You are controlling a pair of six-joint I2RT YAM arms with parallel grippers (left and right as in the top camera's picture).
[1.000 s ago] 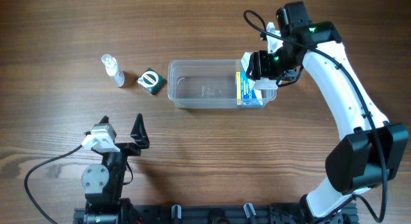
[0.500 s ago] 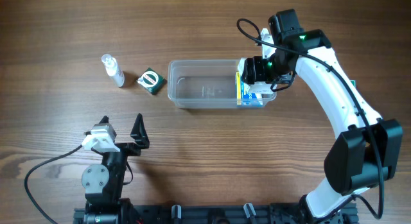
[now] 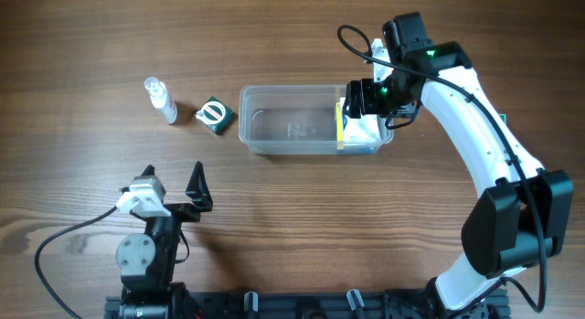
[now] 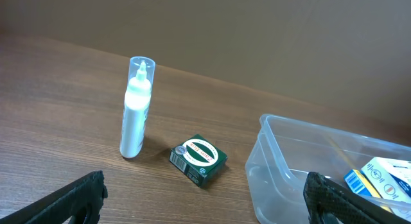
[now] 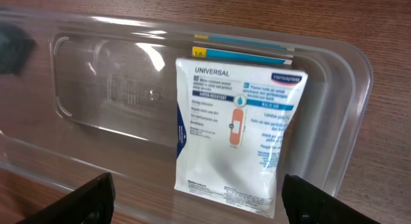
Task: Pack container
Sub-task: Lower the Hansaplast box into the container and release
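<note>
The clear plastic container (image 3: 283,127) lies at the table's middle. A white plaster pouch (image 3: 363,132) lies flat in its right end, on top of a blue and yellow box (image 3: 339,127). My right gripper (image 3: 367,98) hovers over that end, open and empty. In the right wrist view the open right gripper (image 5: 196,198) is above the pouch (image 5: 234,137), the box edge (image 5: 244,56) and the container (image 5: 115,83). My left gripper (image 3: 174,186) is open and empty near the front left. The left wrist view shows that gripper (image 4: 205,205) and the container (image 4: 276,166).
A small green box (image 3: 213,115) and a white bottle with a clear cap stand left of the container. Both also show in the left wrist view, the green box (image 4: 198,158) lying flat and the bottle (image 4: 136,108) upright.
My right gripper moved slightly left over the container's right end and let go of the white pouch, which now lies on the blue box. The left arm has not moved.
</note>
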